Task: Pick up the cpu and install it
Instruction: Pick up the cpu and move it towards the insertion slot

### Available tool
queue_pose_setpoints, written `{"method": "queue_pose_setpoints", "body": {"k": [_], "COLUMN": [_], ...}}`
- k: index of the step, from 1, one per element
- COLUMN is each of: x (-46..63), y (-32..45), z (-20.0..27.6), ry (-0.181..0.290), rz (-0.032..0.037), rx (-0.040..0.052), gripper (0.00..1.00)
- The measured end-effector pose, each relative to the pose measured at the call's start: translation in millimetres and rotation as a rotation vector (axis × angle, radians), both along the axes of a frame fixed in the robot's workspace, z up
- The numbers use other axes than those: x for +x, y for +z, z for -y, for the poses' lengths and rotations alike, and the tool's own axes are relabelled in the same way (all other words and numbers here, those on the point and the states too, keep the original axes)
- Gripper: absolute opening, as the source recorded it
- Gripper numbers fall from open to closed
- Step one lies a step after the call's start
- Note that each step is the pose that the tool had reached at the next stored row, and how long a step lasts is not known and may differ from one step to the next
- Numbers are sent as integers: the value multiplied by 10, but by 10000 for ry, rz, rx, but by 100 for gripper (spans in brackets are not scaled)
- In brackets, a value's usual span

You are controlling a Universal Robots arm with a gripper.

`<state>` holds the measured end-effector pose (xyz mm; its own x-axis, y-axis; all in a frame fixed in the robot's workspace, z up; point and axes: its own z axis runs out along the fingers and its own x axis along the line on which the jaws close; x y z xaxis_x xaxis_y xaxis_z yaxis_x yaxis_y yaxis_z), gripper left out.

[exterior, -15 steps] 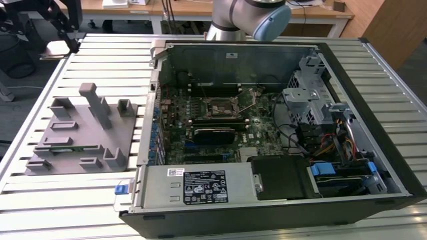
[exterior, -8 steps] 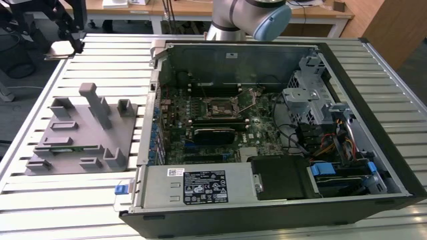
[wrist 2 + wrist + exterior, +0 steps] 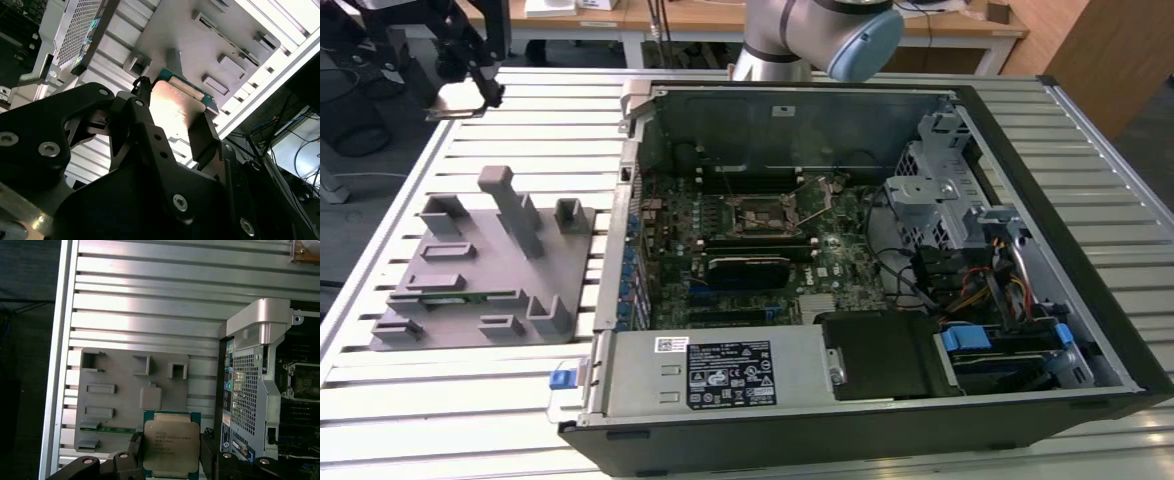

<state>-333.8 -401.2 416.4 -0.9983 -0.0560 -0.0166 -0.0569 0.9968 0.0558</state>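
The gripper was clamped on the cpu, its two black jaws pressed against opposite edges of the chip. In the first wrist view the cpu was a small flat square with a dull silver metal lid and a thin green board edge around it. Several lines of fine dark print crossed the lid, and I could not make them out. In the second wrist view the metal caught the light and glared.

In the exterior view the gripper held the cpu in the air over the far corner of the slatted metal table, on the exterior view's left. It was clear of the grey fixture plate and well apart from the open computer case. Inside the case, the power supply box carried a black-and-white printed label and a small white sticker
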Motion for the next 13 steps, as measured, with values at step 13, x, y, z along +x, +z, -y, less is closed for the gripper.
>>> {"method": "queue_pose_setpoints", "body": {"k": [13], "x": [184], "y": [-4], "z": [0], "ry": [1], "rz": [1], "rx": [0], "gripper": [55]}}
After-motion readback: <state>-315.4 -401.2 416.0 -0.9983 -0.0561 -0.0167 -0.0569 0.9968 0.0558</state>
